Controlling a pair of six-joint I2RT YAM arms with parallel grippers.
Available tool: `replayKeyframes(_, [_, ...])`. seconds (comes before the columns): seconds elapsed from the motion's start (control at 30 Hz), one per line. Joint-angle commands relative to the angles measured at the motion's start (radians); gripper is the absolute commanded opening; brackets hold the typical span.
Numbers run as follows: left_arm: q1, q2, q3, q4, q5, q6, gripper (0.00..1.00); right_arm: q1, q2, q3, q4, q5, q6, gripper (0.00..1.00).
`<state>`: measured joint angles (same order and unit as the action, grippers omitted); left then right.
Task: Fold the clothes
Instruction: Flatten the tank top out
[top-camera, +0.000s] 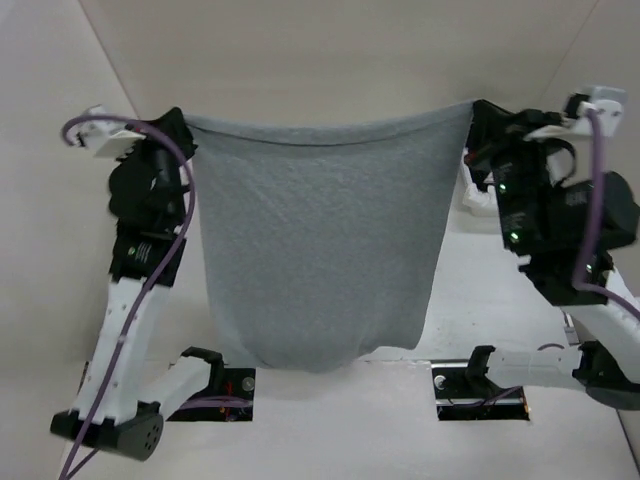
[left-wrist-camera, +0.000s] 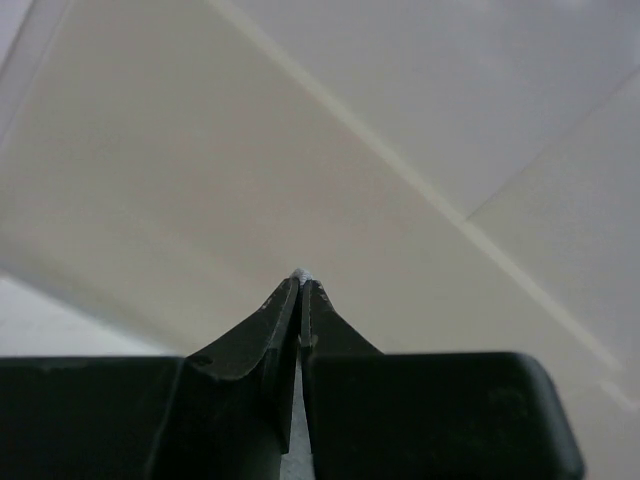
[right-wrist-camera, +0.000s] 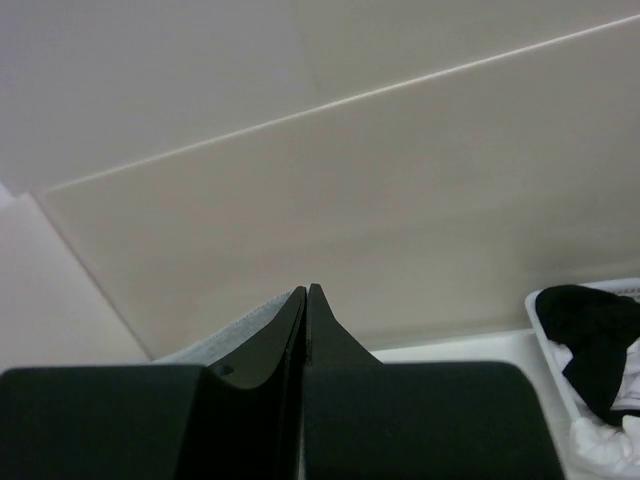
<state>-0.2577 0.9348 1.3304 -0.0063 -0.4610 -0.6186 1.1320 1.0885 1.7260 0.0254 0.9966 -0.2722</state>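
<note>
Top camera is looking down from above and behind the arms (top-camera: 130, 300), framing the whole tank top (top-camera: 320, 260). Left wrist camera is sitting close behind the left gripper (left-wrist-camera: 300, 285), facing a pale wall (left-wrist-camera: 200, 160). Right wrist camera is doing likewise behind the right gripper (right-wrist-camera: 306, 293), sharing a sliver of tank top with the top view.

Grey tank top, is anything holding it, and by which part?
The tank top hangs spread out: the left end effector pinches one top corner, the right end effector the other.
</note>
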Motion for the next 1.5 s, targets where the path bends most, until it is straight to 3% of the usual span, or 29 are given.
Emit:
replayKeyframes(0.0, [0.102, 0.103, -0.048, -0.009, 0.062, -0.079, 0.02, -0.253, 0.043, -0.019, -0.252, -0.311, 0.368, 0.0])
replayKeyframes(0.13, [0.189, 0.299, 0.06, 0.0, 0.159, -0.127, 0.01, -0.641, 0.192, 0.05, -0.301, -0.747, 0.632, 0.0])
replayKeyframes(0.23, [0.214, 0.433, 0.247, -0.014, 0.206, -0.132, 0.01, -0.787, 0.38, 0.312, -0.378, -0.849, 0.677, 0.0])
replayKeyframes(0.47, [0.269, 0.578, 0.61, -0.067, 0.263, -0.093, 0.01, -0.832, 0.75, 1.091, -0.65, -0.909, 0.666, 0.0])
replayKeyframes(0.63, [0.304, 0.598, 0.725, -0.084, 0.301, -0.095, 0.01, -0.848, 0.728, 1.049, -0.584, -0.92, 0.691, 0.0])
replayKeyframes(0.73, [0.312, 0.584, 0.721, -0.072, 0.321, -0.087, 0.01, -0.843, 0.693, 1.02, -0.605, -0.906, 0.676, 0.0])
replayKeyframes(0.8, [0.315, 0.55, 0.66, -0.055, 0.328, -0.084, 0.01, -0.828, 0.647, 0.951, -0.608, -0.897, 0.653, 0.0])
replayKeyframes(0.9, [0.311, 0.443, 0.436, 0.031, 0.326, -0.079, 0.02, -0.792, 0.515, 0.674, -0.564, -0.868, 0.622, 0.0])
replayKeyframes(1.17, [0.343, 0.015, -0.296, 0.126, 0.315, -0.179, 0.03, -0.699, 0.049, -0.323, -0.27, -0.832, 0.686, 0.0])
replayKeyframes(1.27, [0.352, -0.173, -0.454, 0.042, 0.334, -0.213, 0.03, -0.616, -0.111, -0.59, -0.223, -0.82, 0.76, 0.0])
replayKeyframes(1.47, [0.277, -0.492, -0.605, -0.32, 0.329, -0.19, 0.03, -0.463, -0.415, -0.981, -0.303, -0.771, 0.922, 0.0])
